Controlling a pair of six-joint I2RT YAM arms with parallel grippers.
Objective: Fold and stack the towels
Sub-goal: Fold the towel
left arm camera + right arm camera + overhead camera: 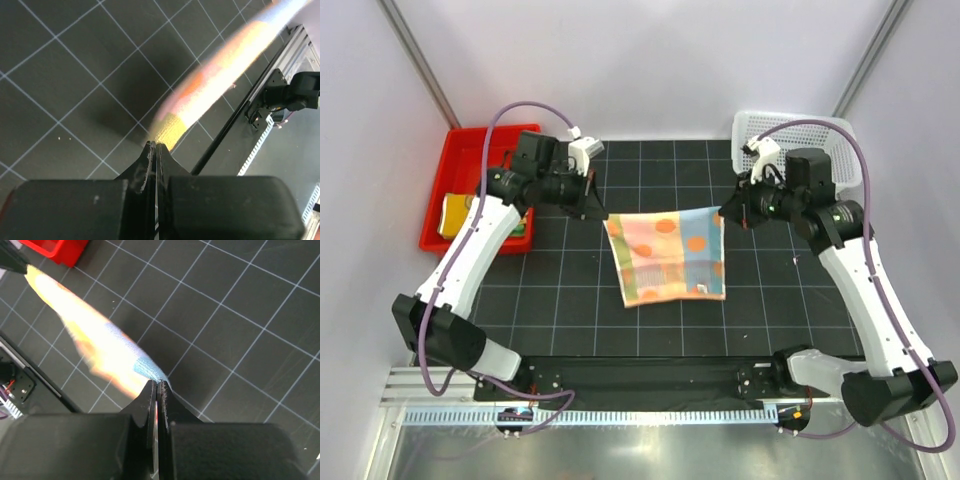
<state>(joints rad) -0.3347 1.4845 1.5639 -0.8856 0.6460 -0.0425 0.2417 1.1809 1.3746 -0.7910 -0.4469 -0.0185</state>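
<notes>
The orange polka-dot towel (670,255) hangs stretched between both grippers, its lower part in the air above the black grid mat (570,290). My left gripper (601,214) is shut on the towel's far left corner, and my right gripper (722,216) is shut on the far right corner. In the left wrist view the jaws (156,145) pinch the yellow-edged corner and the towel (220,65) runs away blurred. The right wrist view has the jaws (159,384) closed on a blue-edged corner of the towel (95,345). A yellow-orange towel (453,215) and a green one (518,228) lie in the red tray.
The red tray (455,165) stands at the mat's left edge, partly under the left arm. A white mesh basket (820,130) sits at the back right behind the right arm. A black rail (650,375) and the arm bases run along the near edge.
</notes>
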